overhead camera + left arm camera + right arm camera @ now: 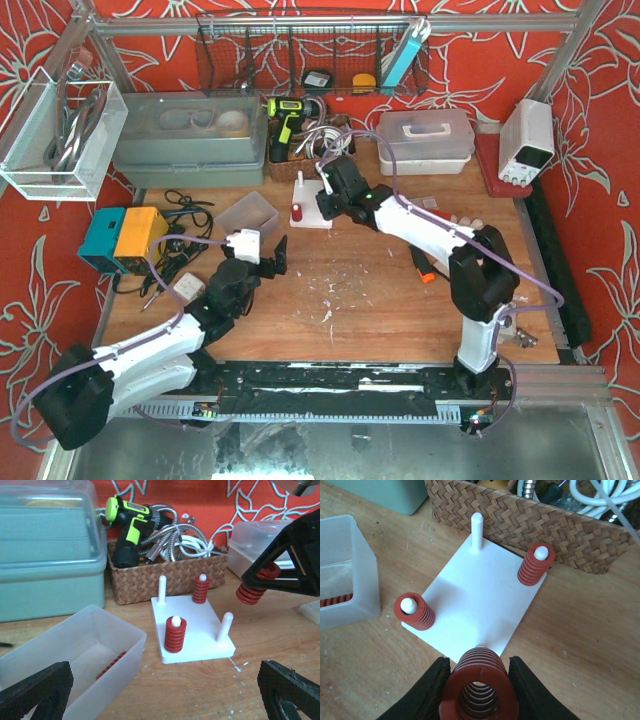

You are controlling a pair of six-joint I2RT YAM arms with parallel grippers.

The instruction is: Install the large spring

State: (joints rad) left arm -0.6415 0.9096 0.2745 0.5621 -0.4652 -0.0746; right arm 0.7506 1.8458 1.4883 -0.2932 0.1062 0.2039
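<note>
The right pincer (480,692) pinches one large spring (479,666); the left pincer (165,695) is spread. Just ahead of the right one, two springs (414,611) sit on pegs. Only the left wrist view shows both bare pegs (226,625).

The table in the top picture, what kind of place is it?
Probably a workshop or robot lab: a cordless drill lies in a wicker basket, a bench power supply stands at the right, and a wire tool rack hangs behind.
</note>
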